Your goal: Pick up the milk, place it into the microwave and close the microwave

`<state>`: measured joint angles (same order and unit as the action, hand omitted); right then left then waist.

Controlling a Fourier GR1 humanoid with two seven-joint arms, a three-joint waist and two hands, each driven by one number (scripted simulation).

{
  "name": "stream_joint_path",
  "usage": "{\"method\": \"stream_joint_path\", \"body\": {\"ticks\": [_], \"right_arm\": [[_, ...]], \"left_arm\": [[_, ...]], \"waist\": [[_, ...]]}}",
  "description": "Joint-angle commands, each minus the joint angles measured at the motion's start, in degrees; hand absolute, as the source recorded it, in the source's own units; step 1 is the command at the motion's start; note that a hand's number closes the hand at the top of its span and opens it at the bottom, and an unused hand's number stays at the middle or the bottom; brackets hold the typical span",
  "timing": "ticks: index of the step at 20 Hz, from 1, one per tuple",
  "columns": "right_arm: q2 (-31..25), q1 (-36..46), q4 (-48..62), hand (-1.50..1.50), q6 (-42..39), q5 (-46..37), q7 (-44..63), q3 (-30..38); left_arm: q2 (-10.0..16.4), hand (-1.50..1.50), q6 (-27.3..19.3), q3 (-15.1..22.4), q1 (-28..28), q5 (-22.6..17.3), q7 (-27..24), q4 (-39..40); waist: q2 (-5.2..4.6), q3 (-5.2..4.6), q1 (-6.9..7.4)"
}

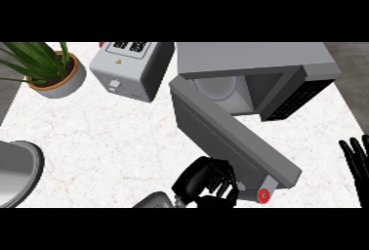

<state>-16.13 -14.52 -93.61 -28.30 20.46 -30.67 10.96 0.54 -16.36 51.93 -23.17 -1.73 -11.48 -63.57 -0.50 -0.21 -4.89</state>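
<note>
Microwave: grey box, upper right; slab door swung open toward lower centre.
Milk: cannot tell; small red-white disc at door's tip.
Left hand: clenched, bottom centre, beside that tip.
Right hand: fingers straight, right edge.

Counter — white, faintly veined marble

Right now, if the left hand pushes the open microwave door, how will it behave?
The microwave door looks like a rigid slab hinged at its far end, so it should swing, not flex. It stands wide open, so expect a long arc. The boxy microwave likely stays put.
</note>
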Motion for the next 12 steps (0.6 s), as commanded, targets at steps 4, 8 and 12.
{"method": "stream_joint_path", "body": {"ticks": [4, 8, 12], "right_arm": [[-1.8, 0.0, -5.4, -1.5, -2.4, 2.6, 3.3, -1.2], [-2.3, 2.0, -6.8, -1.5, -1.7, 3.3, 4.9, -1.2], [-4.0, 2.9, -7.3, -1.5, -1.8, 4.6, 4.9, 1.0]], "left_arm": [[-0.5, 1.5, -7.4, 2.6, -10.1, -8.8, 2.0, 4.3], [-0.5, 1.5, -12.5, -1.5, -11.3, -14.9, -2.6, 1.9], [-0.5, -1.5, -15.8, -3.8, -14.6, -17.9, -7.5, 2.6]], "waist": [[-0.96, -0.13, -5.18], [-1.73, -0.46, -6.12], [-2.11, -0.4, -8.29]]}}
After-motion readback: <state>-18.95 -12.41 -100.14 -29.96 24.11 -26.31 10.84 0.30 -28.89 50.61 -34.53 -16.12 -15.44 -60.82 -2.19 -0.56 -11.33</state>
